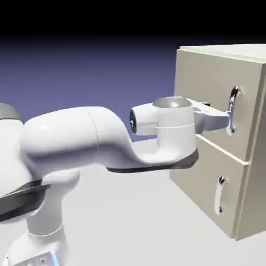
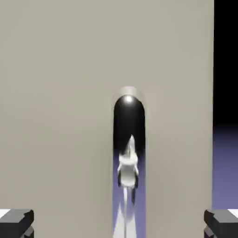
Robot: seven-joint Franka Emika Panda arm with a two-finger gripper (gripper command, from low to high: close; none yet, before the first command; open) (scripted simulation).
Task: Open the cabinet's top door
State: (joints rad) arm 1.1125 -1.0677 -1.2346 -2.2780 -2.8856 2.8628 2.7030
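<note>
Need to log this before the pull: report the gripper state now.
Gripper: open, holding nothing; the top door's handle sits between the fingers.

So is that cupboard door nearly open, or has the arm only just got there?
Only just arrived. Done: the gripper has reached the top door, at its silver handle. In hand: the fingertips stand wide apart either side of the handle in the hand view, not closed on it. Left: gripping and pulling; the door looks shut, flush with the cabinet.
</note>
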